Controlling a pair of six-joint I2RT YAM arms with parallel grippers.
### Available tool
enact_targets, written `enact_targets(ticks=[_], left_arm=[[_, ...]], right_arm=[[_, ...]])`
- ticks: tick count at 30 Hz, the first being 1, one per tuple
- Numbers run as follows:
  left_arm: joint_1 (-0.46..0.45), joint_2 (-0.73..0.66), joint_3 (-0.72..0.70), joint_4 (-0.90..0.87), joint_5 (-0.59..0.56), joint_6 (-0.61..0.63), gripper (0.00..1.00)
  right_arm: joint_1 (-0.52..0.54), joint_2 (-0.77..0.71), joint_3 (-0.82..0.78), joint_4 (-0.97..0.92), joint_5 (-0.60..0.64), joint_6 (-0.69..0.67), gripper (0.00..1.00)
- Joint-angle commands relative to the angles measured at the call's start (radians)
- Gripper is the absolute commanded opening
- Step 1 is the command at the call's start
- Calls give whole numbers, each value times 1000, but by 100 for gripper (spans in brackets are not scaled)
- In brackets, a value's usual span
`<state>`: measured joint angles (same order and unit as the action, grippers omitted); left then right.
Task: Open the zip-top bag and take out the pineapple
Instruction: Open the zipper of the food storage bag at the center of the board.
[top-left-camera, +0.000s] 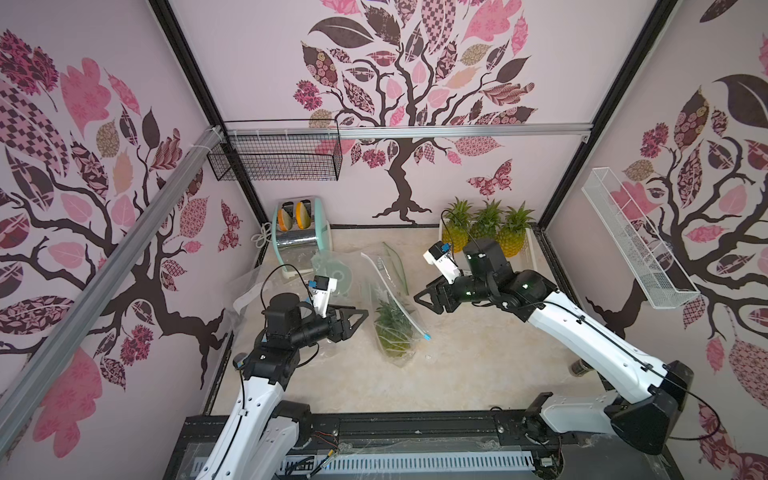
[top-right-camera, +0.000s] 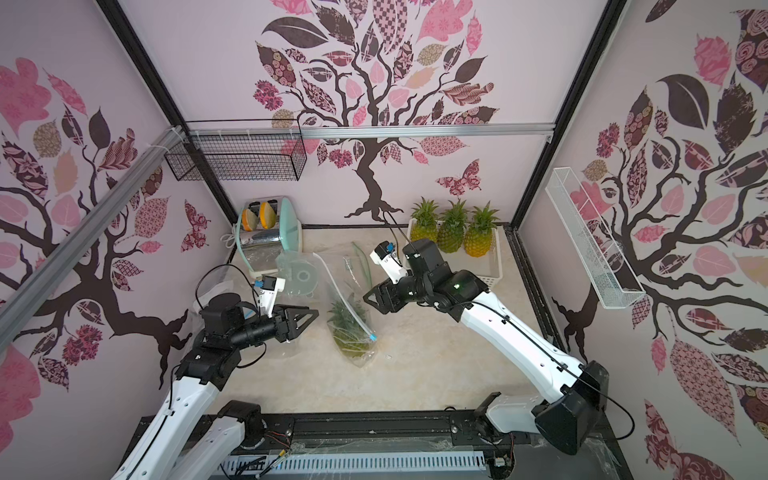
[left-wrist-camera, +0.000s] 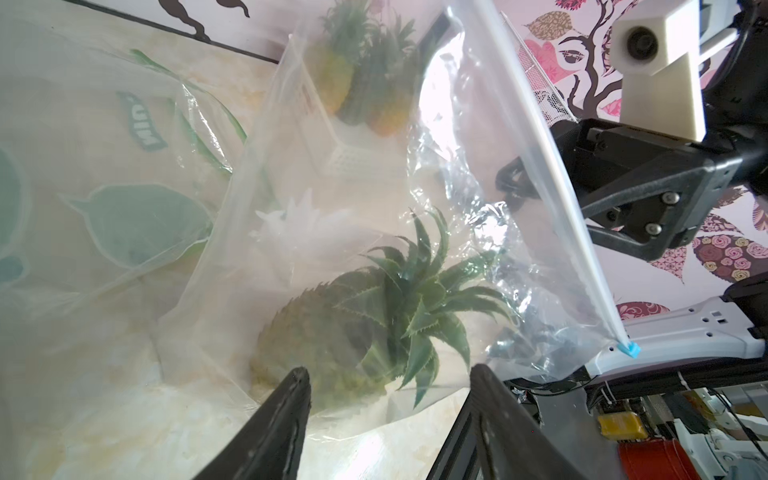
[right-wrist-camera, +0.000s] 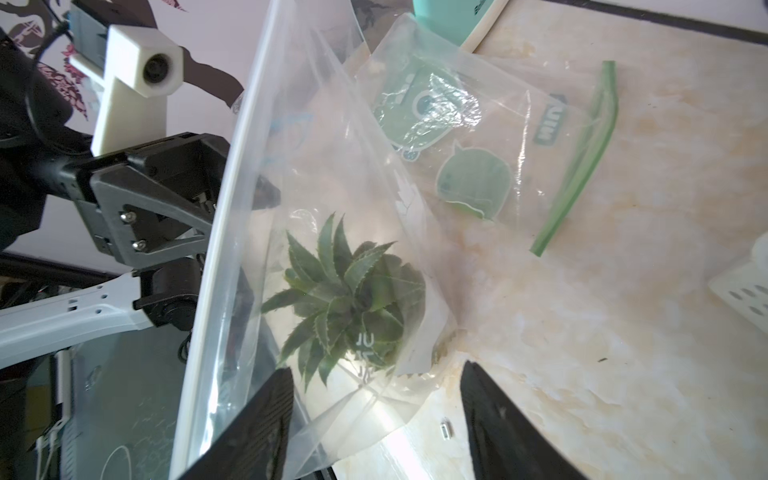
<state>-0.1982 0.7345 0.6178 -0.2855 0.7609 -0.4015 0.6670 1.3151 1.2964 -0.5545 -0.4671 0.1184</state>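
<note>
The clear zip-top bag (top-left-camera: 409, 328) (top-right-camera: 362, 349) lies mid-table with the pineapple (top-left-camera: 392, 328) (top-right-camera: 347, 330) inside, leaves toward the back. Its blue slider (top-left-camera: 427, 336) (top-right-camera: 373, 337) sits at the near end of the white zip strip (right-wrist-camera: 224, 216). My left gripper (top-left-camera: 359, 320) (top-right-camera: 311, 318) is open just left of the bag, apart from it. My right gripper (top-left-camera: 420, 298) (top-right-camera: 370, 298) is open at the bag's right. In the left wrist view, the open gripper (left-wrist-camera: 390, 372) frames the pineapple (left-wrist-camera: 332, 332). In the right wrist view, the open gripper (right-wrist-camera: 376, 370) frames the crown (right-wrist-camera: 349, 295).
Three pineapples (top-left-camera: 486, 232) stand in a white tray (top-left-camera: 530, 257) at the back right. A mint toaster (top-left-camera: 299, 237) stands back left. An empty bag with a green zip (top-left-camera: 395, 266) and green print (top-left-camera: 332, 270) lies behind. Wire baskets (top-left-camera: 282, 158) (top-left-camera: 636, 241) hang on the walls.
</note>
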Motion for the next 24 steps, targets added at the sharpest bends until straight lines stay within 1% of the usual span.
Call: enact_targets(ticks=[1, 7, 12, 14, 16, 19, 21, 24], left_arm=[[-48, 28, -3, 134, -16, -44, 64], [-102, 134, -1, 284, -20, -91, 64], [-112, 189, 21, 323, -18, -92, 64], [-113, 197, 28, 327, -23, -88, 62], [-113, 208, 29, 331, -20, -89, 55], [-113, 232, 26, 346, -7, -95, 34], [-113, 242, 26, 356, -5, -96, 23], [-114, 252, 22, 377, -5, -101, 13]], right_arm=[[1, 4, -16, 70, -114, 45, 66], [4, 34, -40, 132, -154, 82, 66], [10, 72, -50, 172, -190, 101, 66], [18, 91, -61, 196, -196, 115, 66], [30, 103, -68, 220, -201, 125, 65], [45, 104, -69, 246, -193, 135, 64], [48, 98, -73, 261, -185, 143, 64], [49, 96, -81, 270, -185, 148, 63]])
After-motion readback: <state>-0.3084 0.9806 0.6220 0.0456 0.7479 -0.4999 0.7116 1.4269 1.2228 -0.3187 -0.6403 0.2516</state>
